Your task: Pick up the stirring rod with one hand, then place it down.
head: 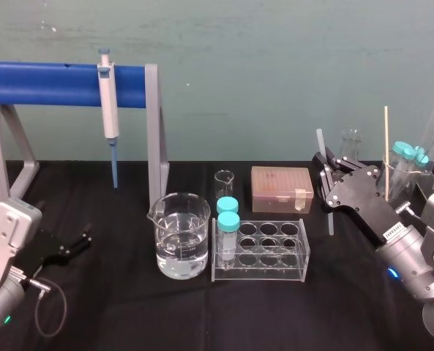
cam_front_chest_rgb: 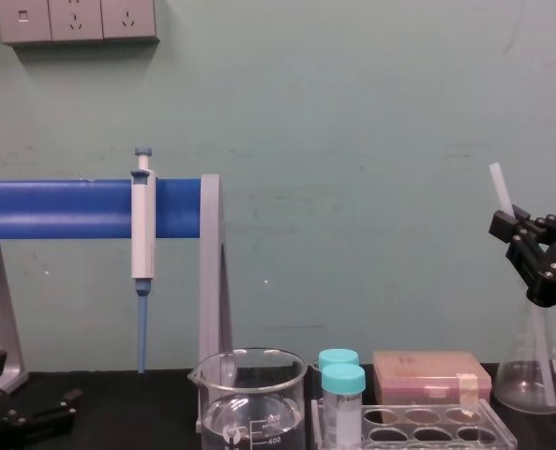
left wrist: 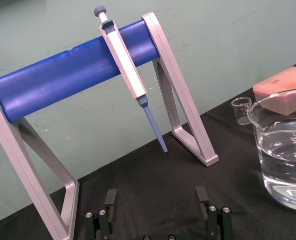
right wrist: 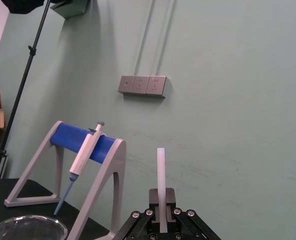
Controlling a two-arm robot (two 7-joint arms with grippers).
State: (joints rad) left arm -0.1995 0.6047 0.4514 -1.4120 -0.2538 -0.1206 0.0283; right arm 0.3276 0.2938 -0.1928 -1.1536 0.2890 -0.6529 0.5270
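Observation:
The stirring rod is a thin whitish stick held almost upright and slightly tilted, at the right of the table. My right gripper is shut on its upper-middle part. In the right wrist view the rod stands up out of the closed fingers. The chest view shows the rod's top poking above the right gripper, and its lower part crosses the glass flask. My left gripper rests low at the left of the table; its fingers are spread open with nothing between them.
A blue-barred stand with a hanging pipette fills the back left. Mid-table are a water beaker, a small beaker, a clear tube rack with two teal-capped tubes, and a pink box. A wooden stick and glassware stand far right.

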